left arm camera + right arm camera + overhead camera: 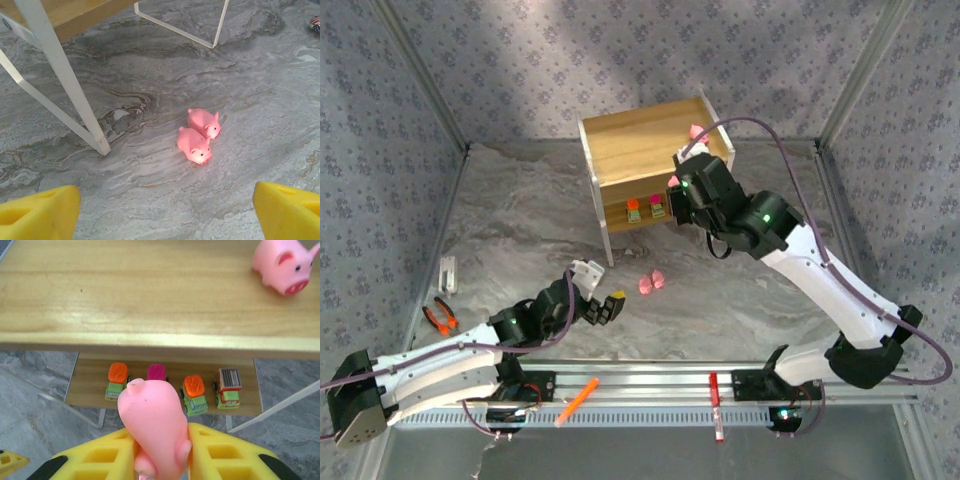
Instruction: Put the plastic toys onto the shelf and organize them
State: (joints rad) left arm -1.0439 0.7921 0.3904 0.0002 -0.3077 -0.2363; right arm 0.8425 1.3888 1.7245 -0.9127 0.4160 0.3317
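Note:
My right gripper (pixel 159 452) is shut on a pink pig (pixel 152 427), held in front of the wooden shelf (pixel 135 300), near its right front corner (pixel 720 150). Another pink pig (pixel 281 262) stands on the top board at the right. Several green toy trucks sit in a row on the lower board, among them an orange-topped one (pixel 117 381) and a magenta-topped one (pixel 227 387). Two pink pigs (pixel 199 135) lie side by side on the table, ahead of my open left gripper (pixel 165 210); the same pigs (pixel 652 282) lie right of that gripper (pixel 603 308).
The shelf's white legs (pixel 67 85) stand close on the left of the two loose pigs. Orange-handled pliers (pixel 441 317) and a white clip (pixel 448 272) lie at the left. An orange marker (pixel 576 401) and a red marker (pixel 715 405) rest on the front rail.

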